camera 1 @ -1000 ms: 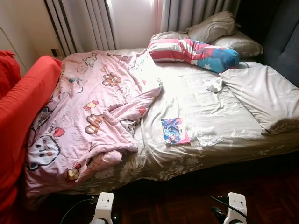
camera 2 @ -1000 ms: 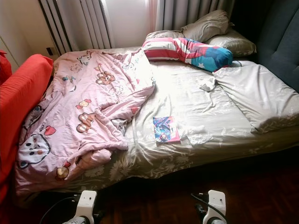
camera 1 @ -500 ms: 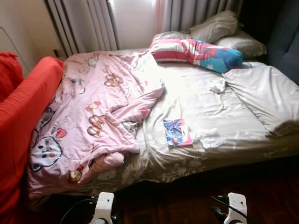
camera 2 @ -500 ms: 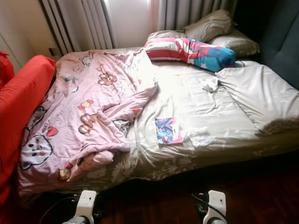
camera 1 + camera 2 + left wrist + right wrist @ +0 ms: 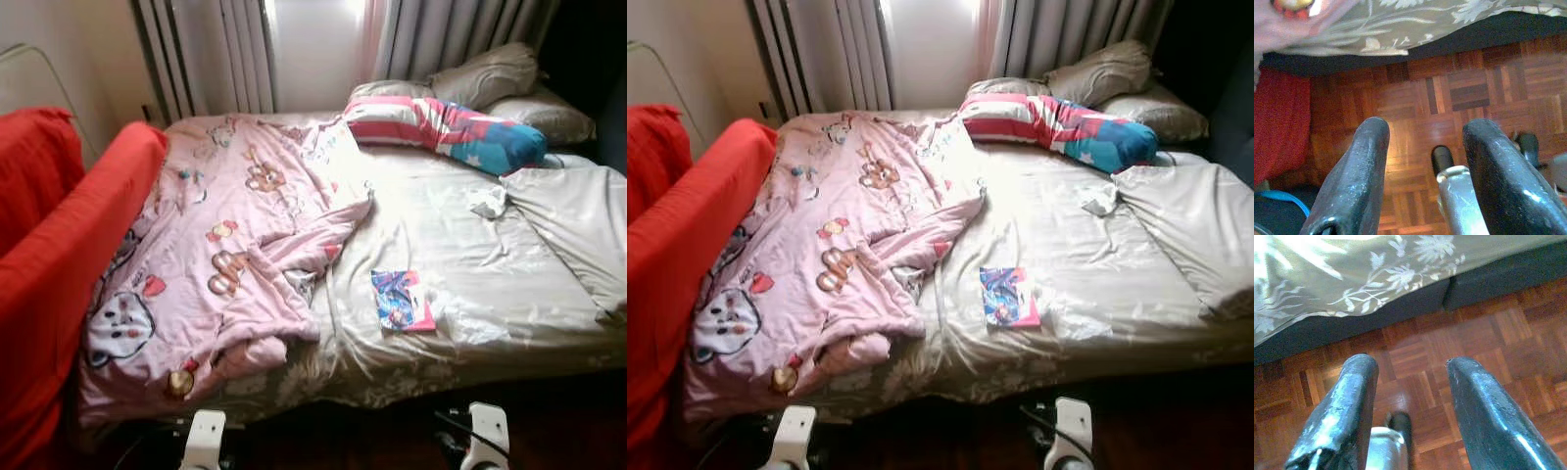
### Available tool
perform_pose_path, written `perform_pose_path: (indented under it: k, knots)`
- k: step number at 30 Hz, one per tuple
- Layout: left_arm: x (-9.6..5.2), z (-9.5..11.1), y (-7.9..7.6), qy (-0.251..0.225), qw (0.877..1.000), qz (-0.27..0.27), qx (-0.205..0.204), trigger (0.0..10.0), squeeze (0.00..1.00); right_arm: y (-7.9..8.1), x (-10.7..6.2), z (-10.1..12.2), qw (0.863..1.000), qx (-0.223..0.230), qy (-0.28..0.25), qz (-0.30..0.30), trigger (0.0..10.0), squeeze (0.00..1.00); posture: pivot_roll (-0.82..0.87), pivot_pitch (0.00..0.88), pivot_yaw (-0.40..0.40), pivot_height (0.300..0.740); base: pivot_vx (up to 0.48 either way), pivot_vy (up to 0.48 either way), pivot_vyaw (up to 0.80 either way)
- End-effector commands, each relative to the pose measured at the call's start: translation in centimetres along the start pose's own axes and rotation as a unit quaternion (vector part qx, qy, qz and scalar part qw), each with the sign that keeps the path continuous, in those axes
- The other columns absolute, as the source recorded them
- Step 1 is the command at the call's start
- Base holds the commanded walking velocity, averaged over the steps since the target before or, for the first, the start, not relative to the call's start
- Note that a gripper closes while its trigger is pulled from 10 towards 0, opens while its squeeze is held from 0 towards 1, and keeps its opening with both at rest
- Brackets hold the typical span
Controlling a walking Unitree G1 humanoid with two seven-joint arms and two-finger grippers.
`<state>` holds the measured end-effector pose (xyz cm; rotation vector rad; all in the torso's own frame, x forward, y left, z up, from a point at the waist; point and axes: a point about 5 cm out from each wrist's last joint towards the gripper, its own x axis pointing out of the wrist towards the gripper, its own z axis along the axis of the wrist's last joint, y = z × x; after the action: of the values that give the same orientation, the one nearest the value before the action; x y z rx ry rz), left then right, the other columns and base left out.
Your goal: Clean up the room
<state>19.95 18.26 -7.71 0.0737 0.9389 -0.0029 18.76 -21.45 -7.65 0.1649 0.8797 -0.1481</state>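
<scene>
Left eye view: book (image 5: 402, 300) beside rumpled pink blanket (image 5: 225, 255) on bed (image 5: 490, 264).

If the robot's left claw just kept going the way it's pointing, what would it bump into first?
Most likely the wooden parquet floor. The left gripper hangs open, aimed down at bare floor beside the bed's edge, with nothing between its fingers. The robot's own foot lies close to that line, though depth is hard to judge.

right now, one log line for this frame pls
stage: facing bed | book: flat on sheet | pink quilt: rumpled | both grippers: low, open, empty
</scene>
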Motion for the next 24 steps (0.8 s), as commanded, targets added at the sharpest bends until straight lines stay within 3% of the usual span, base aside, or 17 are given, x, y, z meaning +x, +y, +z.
perform_pose_path:
  k: [1,14,24]
  knots:
    - [0.11,0.43,-0.89,-0.006,1.000,-0.011,0.001,10.0,0.00,-0.87,-0.14,-0.03,1.000,0.003,0.002,-0.013,10.0,0.00,-0.11,0.000,0.022,0.740,0.281,0.000,0.00]
    - [0.11,0.44,-0.88,-0.005,1.000,-0.010,0.000,10.0,0.00,-0.89,-0.14,-0.01,1.000,0.002,0.002,-0.013,10.0,0.00,-0.10,0.006,0.021,0.740,0.275,0.000,0.00]
    - [0.11,0.48,-0.84,-0.007,1.000,-0.006,-0.004,10.0,0.00,-0.89,-0.13,0.04,1.000,0.003,0.001,-0.014,10.0,0.00,-0.10,0.009,0.019,0.740,0.000,0.000,0.00]
